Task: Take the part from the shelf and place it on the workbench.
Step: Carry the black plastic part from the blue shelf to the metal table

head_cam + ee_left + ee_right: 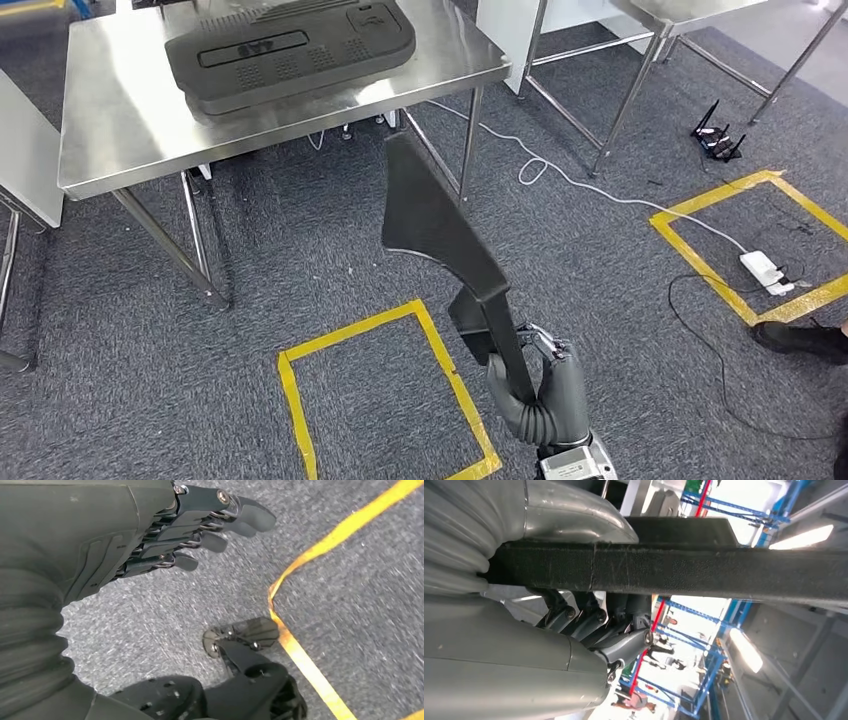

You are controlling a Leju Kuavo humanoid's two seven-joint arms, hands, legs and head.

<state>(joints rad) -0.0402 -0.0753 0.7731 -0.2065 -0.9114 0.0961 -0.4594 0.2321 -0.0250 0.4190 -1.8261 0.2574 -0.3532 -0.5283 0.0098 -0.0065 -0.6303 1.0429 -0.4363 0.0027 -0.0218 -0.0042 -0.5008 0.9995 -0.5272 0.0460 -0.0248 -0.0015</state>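
Note:
My right hand [545, 395] grips the lower end of a long black plastic part [435, 225], which stands up and tilts toward the steel workbench [110, 120]. In the right wrist view the part [704, 570] crosses the picture as a dark bar, with my right hand [589, 625] wrapped around it. A large black moulded panel [290, 50] lies flat on the workbench. My left hand [200, 527] hangs over the grey carpet, its fingers loosely apart and holding nothing.
A yellow tape square [380, 395] marks the carpet in front of me, and another [760, 245] lies at the right with a white power adapter [762, 268] and cables. More steel tables [640, 40] stand behind. A person's dark shoe [800, 340] is at the right edge.

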